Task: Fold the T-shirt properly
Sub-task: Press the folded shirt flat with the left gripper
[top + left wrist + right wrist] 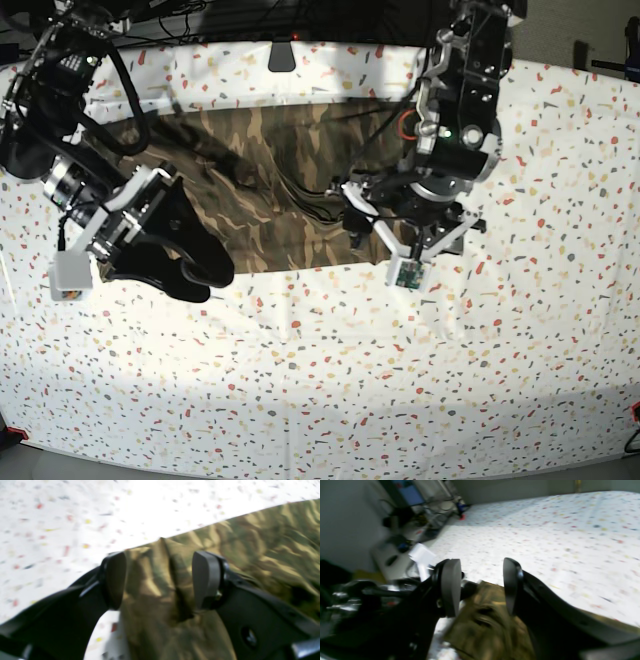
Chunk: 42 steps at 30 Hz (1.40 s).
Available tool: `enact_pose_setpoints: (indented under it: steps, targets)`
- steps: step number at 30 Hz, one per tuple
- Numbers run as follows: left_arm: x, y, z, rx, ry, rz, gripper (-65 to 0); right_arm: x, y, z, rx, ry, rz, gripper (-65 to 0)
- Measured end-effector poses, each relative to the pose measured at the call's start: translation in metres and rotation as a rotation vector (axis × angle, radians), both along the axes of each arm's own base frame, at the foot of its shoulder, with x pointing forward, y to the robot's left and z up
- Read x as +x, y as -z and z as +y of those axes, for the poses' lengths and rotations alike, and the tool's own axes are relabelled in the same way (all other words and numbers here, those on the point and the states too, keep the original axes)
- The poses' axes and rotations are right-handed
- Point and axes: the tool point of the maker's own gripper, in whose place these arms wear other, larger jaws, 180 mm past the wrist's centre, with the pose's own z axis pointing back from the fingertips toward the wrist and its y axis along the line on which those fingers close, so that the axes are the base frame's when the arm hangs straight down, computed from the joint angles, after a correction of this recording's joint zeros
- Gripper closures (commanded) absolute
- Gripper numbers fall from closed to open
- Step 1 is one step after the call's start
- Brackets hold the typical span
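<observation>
The T-shirt [270,195] is seen spread on the desk [330,390], apparently folded once; further folds remain. The left pincer [160,580] and right pincer [480,587] are held open, nothing gripped.

Brightly lit white table cover [400,380] (multicoloured speckles), grey wall [342,517] behind cluttered cables [432,507].

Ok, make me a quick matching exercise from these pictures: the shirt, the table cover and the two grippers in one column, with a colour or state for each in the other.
Things:
1. T-shirt
2. table cover
3. left gripper
4. right gripper

Descriptions:
A. white with coloured speckles
B. camouflage, spread flat
C. open, above the shirt's corner on the base view's right
D. open, raised high on the base view's left

Pairs: 1-B, 2-A, 3-C, 4-D
</observation>
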Motion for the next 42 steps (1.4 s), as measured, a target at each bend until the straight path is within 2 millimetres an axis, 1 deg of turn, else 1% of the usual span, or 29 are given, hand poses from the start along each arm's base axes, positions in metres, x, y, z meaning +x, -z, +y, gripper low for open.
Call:
enact_pose_setpoints:
  steps: [3, 6, 8, 11, 12, 17, 20, 22, 23, 26, 27, 30, 34, 36, 39, 42]
  targets:
    - [-0.008, 0.007, -0.01, -0.015, 0.059, 0.023, -40.1, 0.002, -0.026, 0.004, -0.003, -0.009, -0.093, -27.8]
    - [-0.018, 0.024, -0.008, 0.021, 0.069, 0.091, -40.1, -0.002, -0.052, 0.011, -0.028, -0.017, -0.196, -27.8]
    - [-0.022, 0.032, 0.002, 0.095, 0.065, 0.121, -40.1, -0.007, -0.063, 0.016, -0.05, -0.027, -0.244, -27.8]
    - [-0.018, 0.035, 0.023, 0.233, 0.022, 0.104, -40.1, -0.019, -0.075, 0.024, -0.078, -0.043, -0.301, -27.8]
    - [-0.017, 0.035, 0.027, 0.255, 0.015, 0.101, -40.1, -0.021, -0.077, 0.026, -0.082, -0.045, -0.311, -27.8]
    - [-0.018, 0.034, 0.026, 0.246, 0.017, 0.084, -40.1, -0.02, -0.077, 0.028, -0.07, -0.032, -0.307, -27.8]
    - [-0.021, 0.038, 0.033, 0.278, -0.011, 0.09, -40.1, -0.02, -0.076, 0.029, -0.071, -0.031, -0.303, -27.8]
    - [-0.018, 0.039, 0.037, 0.276, -0.038, 0.068, -40.1, -0.02, -0.076, 0.029, -0.063, -0.03, -0.303, -27.8]
    - [-0.019, 0.044, 0.038, 0.288, -0.032, 0.078, -40.1, -0.02, -0.076, 0.03, -0.057, -0.03, -0.303, -27.8]
    - [-0.029, 0.076, 0.039, 0.319, -0.016, 0.166, -40.1, -0.02, -0.076, 0.03, -0.053, -0.03, -0.303, -27.8]
    - [-0.032, 0.083, 0.039, 0.322, -0.009, 0.181, -40.1, -0.02, -0.076, 0.03, -0.055, -0.03, -0.301, -27.8]
    - [-0.034, 0.093, 0.032, 0.287, 0.005, 0.197, -40.1, -0.02, -0.076, 0.03, -0.056, -0.03, -0.3, -27.8]
    - [-0.031, 0.088, 0.018, 0.275, 0.037, 0.179, -40.1, -0.02, -0.076, 0.03, -0.055, -0.03, -0.3, -27.8]
    - [-0.025, 0.079, 0.001, 0.261, 0.07, 0.151, -40.1, -0.02, -0.076, 0.03, -0.055, -0.03, -0.3, -27.8]
    - [-0.021, 0.064, -0.03, 0.223, 0.131, 0.105, -40.1, -0.02, -0.076, 0.031, -0.054, -0.029, -0.3, -27.8]
    - [-0.022, 0.058, -0.046, 0.201, 0.143, 0.076, -40.1, -0.019, -0.075, 0.031, -0.053, -0.027, -0.299, -27.8]
